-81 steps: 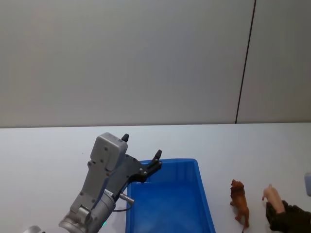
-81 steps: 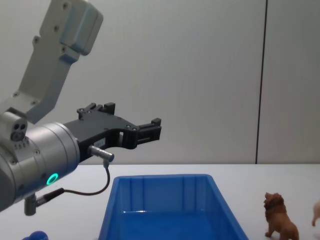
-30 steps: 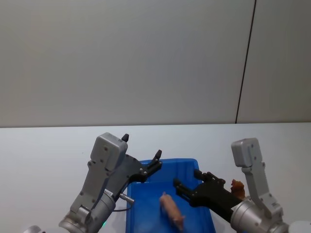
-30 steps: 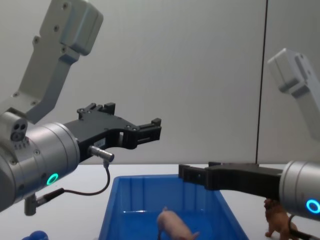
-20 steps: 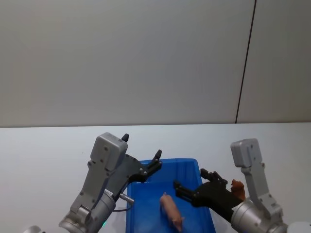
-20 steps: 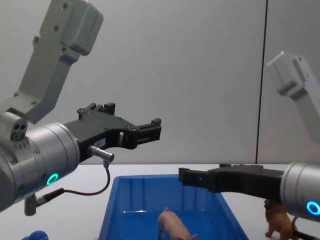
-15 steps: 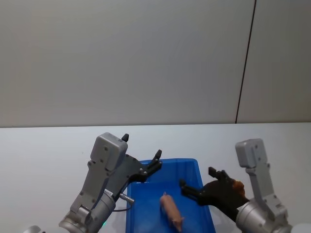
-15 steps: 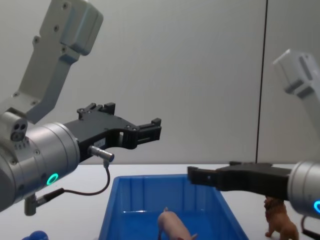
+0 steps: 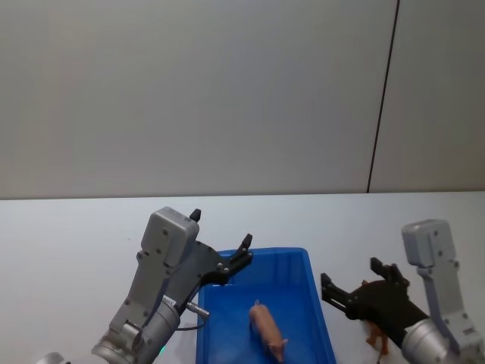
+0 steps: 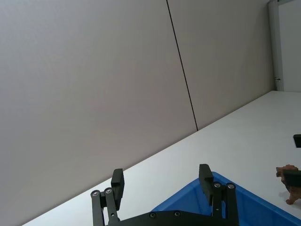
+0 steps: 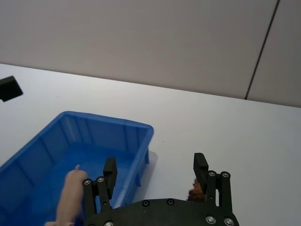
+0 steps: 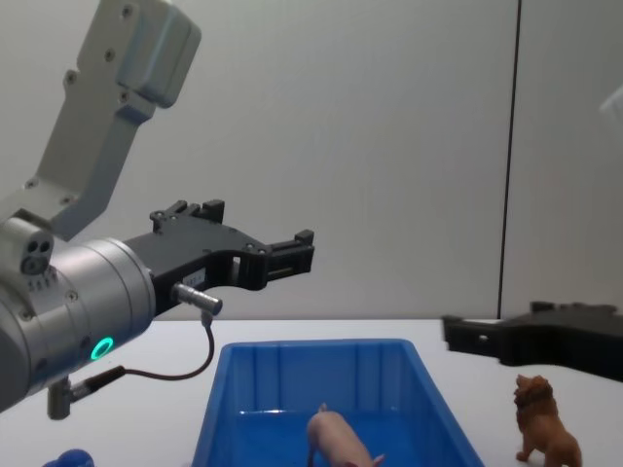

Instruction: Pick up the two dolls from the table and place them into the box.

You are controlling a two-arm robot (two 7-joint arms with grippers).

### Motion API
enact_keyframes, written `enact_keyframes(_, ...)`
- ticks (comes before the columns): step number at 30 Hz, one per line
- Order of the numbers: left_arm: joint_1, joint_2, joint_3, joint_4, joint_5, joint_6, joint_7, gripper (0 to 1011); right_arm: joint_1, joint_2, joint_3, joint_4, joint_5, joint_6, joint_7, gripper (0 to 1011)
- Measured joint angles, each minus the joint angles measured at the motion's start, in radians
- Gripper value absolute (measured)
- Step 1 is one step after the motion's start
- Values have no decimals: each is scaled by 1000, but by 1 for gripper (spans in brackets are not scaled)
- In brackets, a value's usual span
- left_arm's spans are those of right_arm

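— Pig [image 9: 267,330]?
— Lying inside the blue box [image 9: 273,252].
— Lion [image 12: 545,423]?
— Standing on the table [image 9: 76,243], just right of the box, under the right gripper [image 11: 155,161]: spread wide, empty.
— Left gripper [image 10: 161,172]?
— Wide apart, empty, above the box's far left corner.

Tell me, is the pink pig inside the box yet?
In. The pig lies on the floor of the blue box, within its walls.

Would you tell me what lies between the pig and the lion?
In the chest view: the box's right wall, then bare table, between pig and lion.
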Motion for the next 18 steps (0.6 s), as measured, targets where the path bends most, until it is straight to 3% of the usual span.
enact_keyframes(8, 0, 0, 0, 0, 0, 0, 0, 1001, -41, 25, 17, -40, -1, 26, -64, 1001)
enact_keyframes(18, 0, 0, 0, 0, 0, 0, 0, 1001, -65, 35, 29, -34, 16, 41, -94, 1001)
